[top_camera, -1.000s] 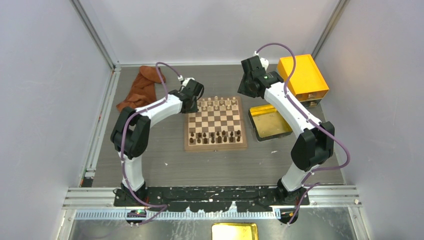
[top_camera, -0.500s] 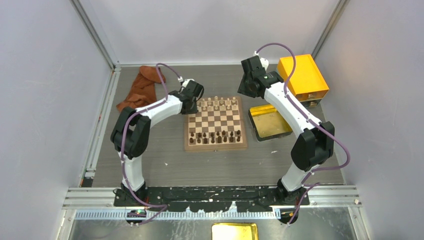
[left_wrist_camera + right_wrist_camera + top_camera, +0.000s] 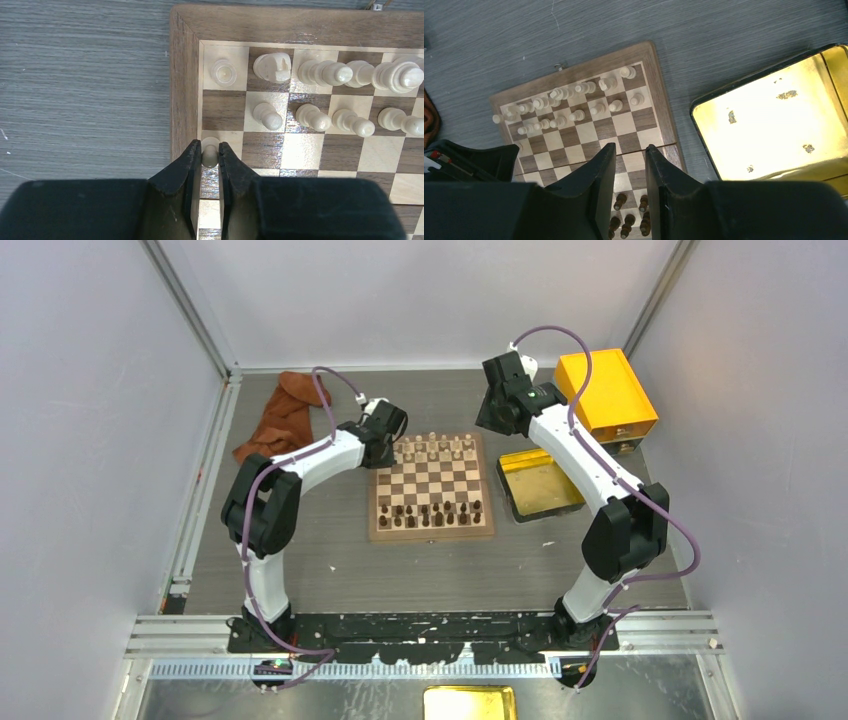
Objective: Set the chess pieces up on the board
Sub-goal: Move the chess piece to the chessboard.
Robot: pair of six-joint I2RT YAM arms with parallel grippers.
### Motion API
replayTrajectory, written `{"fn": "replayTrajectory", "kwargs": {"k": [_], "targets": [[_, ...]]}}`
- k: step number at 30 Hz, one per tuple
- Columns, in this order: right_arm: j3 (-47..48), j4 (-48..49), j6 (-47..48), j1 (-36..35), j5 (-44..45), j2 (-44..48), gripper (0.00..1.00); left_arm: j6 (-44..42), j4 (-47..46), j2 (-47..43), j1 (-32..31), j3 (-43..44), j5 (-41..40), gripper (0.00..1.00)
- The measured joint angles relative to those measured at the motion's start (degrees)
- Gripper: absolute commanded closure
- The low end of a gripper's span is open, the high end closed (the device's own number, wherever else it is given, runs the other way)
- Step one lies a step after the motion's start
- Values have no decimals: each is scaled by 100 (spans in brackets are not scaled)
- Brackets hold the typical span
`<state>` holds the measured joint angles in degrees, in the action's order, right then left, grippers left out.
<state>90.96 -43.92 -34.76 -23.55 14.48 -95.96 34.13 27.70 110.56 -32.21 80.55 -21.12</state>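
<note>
"Cream pawn [image 3: 210, 156], look: the left pincer [image 3: 209, 147] has it nipped tight between both fingers, right at the edge file of the chessboard [image 3: 185, 75]."

"Whereabouts on the chessboard?"

"From overhead, the corner at about 10 o'clock. Through the left wrist camera, the pawn sits at 6 o'clock from the corner rook [image 3: 224, 72]. One dark square lies between them, and the pawn is over a light square. Whether its foot touches the wood I can't tell."

"And the other cream pieces [image 3: 435, 447]?"

"Ranged in two rows along the 12 o'clock side, with a knight [image 3: 272, 67] just beside the rook. The dark chessmen [image 3: 432, 512] stand along the 6 o'clock side."

"What about the right pincer [image 3: 630, 148]?"

"It hangs high off the 1 o'clock corner, looking down on the squares. Its fingers are a narrow way apart with nothing between them; checkered wood and some dark chessmen show through the gap."

"What else is on the desk [image 3: 400, 570]?"

"A shallow golden tray [image 3: 538, 485] at 3 o'clock, just beside the chessboard. An orange-yellow box [image 3: 605, 395] sits at 2 o'clock, beyond the tray. A rust-brown cloth [image 3: 285, 415] lies crumpled at 10 o'clock, well apart from the chessboard."
</note>
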Motion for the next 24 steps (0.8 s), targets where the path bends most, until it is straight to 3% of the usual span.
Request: {"fn": "replayTrajectory", "kwargs": {"k": [24], "targets": [[0, 2, 0, 7, 2, -2, 66, -2, 35, 2, 61, 212, -4, 92]]}}
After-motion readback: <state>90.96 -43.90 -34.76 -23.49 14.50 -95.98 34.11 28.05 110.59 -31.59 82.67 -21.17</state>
